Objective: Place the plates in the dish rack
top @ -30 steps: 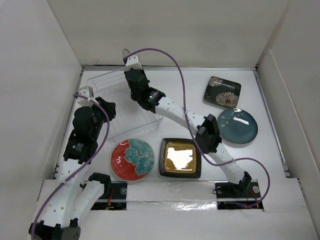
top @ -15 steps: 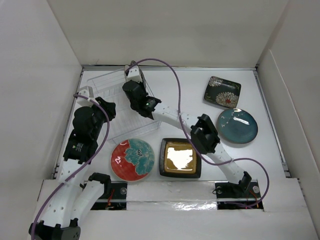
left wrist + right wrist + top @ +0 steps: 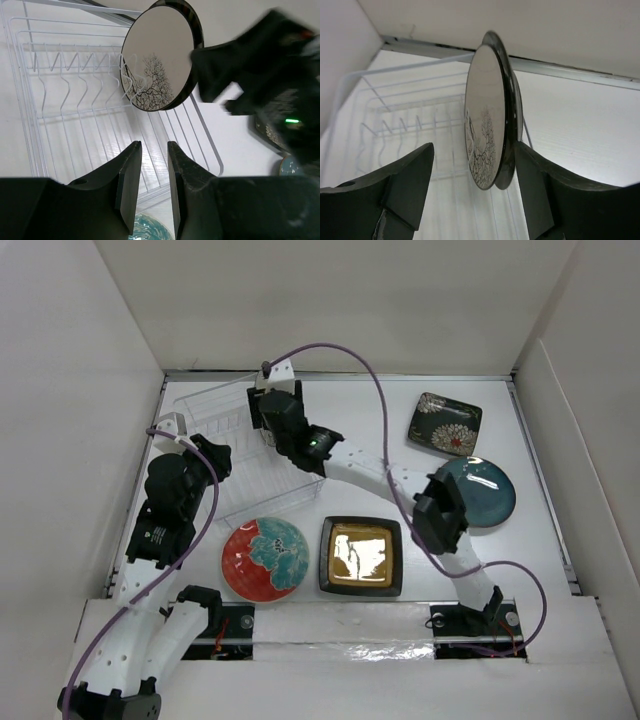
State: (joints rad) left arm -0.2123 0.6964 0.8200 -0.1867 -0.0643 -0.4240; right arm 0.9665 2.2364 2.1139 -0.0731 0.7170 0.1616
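In the rack point(image 3: 80, 95) the branch plate point(image 3: 487, 115) stood upright, apparently loaded: right fingers point(image 3: 405, 185) had spread wide off it; left fingers point(image 3: 129, 175) were narrow, empty.

Top view, 12 o'clock is the far side of the table point(image 3: 330, 400). Dish rack point(image 3: 268, 492) sits at 10 o'clock. Upright plate point(image 3: 157, 60) stands on edge inside the rack at its 12 o'clock end, between the spread fingers of the right gripper point(image 3: 472, 147). Left gripper point(image 3: 154, 147) is at the rack's 9 o'clock edge. Near round plate point(image 3: 264, 558) lies flat at 7 o'clock, just in front of the rack. Near square plate point(image 3: 360, 556) is at 6 o'clock, just beside it, not touching. Right round plate point(image 3: 485, 495) is at 3 o'clock, left edge under the right arm. Far square plate point(image 3: 445, 424) is at 2 o'clock, just behind that one.
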